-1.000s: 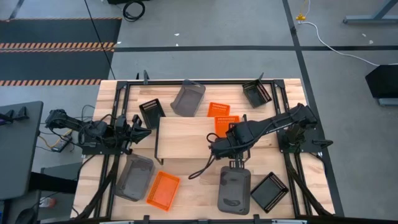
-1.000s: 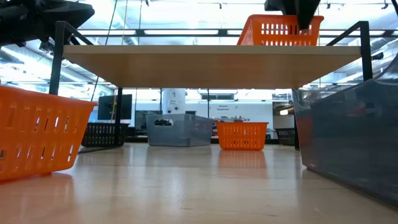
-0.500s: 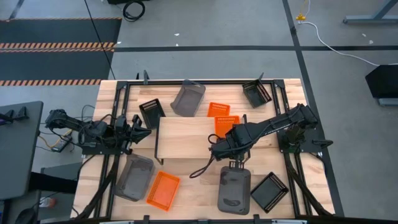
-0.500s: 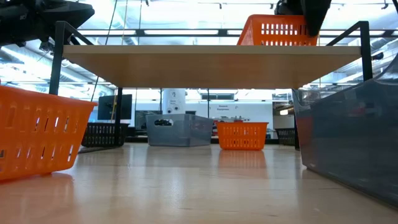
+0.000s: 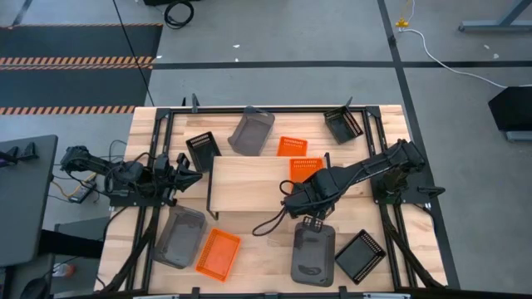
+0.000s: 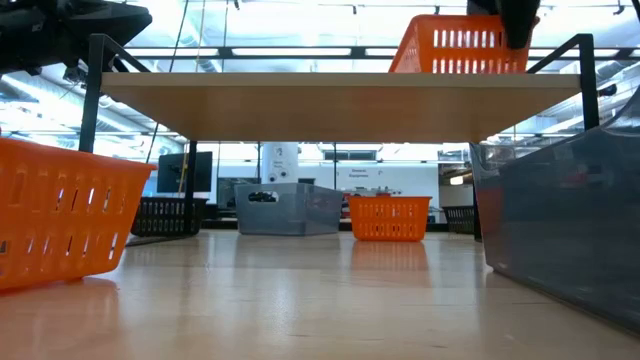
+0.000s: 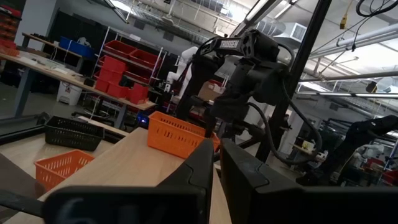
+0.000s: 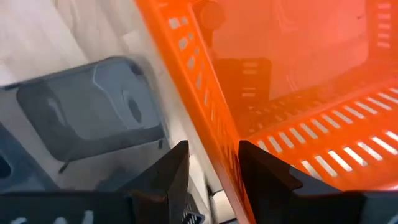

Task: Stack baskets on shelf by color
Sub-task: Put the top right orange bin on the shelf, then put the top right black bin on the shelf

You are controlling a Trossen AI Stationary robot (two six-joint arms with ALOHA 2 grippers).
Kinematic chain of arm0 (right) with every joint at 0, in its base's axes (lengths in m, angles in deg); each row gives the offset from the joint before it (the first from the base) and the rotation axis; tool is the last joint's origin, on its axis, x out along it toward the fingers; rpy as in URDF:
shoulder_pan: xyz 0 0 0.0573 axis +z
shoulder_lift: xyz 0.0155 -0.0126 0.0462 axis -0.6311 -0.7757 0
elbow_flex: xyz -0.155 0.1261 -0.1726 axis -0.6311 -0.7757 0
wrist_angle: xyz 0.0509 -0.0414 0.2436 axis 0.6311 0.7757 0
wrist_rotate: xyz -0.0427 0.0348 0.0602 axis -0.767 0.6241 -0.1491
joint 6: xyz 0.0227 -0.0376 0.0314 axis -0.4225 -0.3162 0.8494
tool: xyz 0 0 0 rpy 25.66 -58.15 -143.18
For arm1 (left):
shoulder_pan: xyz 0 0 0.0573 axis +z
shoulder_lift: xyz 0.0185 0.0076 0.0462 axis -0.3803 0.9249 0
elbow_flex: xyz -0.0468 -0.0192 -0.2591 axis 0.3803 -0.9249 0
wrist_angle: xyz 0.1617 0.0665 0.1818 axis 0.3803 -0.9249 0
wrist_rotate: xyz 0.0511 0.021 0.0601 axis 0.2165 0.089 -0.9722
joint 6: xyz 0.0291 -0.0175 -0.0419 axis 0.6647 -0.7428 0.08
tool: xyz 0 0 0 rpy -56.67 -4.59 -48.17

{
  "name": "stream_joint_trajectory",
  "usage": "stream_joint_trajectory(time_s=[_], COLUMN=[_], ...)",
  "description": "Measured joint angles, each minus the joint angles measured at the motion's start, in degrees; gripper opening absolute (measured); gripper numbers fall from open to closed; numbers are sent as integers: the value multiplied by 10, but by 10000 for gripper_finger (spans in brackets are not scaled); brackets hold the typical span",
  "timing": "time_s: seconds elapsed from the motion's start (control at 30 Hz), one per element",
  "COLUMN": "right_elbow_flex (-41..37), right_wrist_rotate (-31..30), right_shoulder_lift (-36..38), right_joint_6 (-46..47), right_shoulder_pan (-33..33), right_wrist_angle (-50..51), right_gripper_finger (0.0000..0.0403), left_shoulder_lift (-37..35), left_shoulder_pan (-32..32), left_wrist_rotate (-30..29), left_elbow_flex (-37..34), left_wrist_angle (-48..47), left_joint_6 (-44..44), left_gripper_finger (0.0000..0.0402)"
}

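Right gripper [image 8: 208, 162] jaws straddle orange basket [image 8: 298, 87] wall, contact unclear

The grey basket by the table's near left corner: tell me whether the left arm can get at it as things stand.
Probably yes. The grey basket lies open on the table, just in front of the left gripper, with nothing over it; only an orange basket sits beside it.

The right arm reached in from the table's right side, elbow bent, wrist angled downward over the centre. The right gripper [image 5: 309, 184] had its fingers [image 8: 166, 171] parted — a wall of an orange basket [image 8: 298, 93] stood between them. The left arm lay folded at the left edge; the left gripper [image 5: 184, 174] showed fingers [image 7: 249, 168] nearly together — only a thin gap.
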Motion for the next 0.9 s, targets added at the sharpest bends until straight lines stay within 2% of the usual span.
stream_joint_trajectory(time_s=[0.4, 0.67, 0.9], right_elbow_flex=[13, 108, 183], right_wrist_rotate=[-55, -64, -59], right_shoulder_lift=[0, 9, 47], right_joint_6=[-73, -113, -114], right_shoulder_pan=[12, -9, -21], right_wrist_angle=[0, -1, 0], right_gripper_finger=[146, 141, 138], left_shoulder_lift=[0, 0, 0], left_shoulder_pan=[0, 0, 0], left_wrist_rotate=[10, 10, 10], left_elbow_flex=[0, 0, 0], left_wrist_angle=[0, 0, 0], left_joint_6=[0, 0, 1], left_gripper_finger=[34, 35, 33])
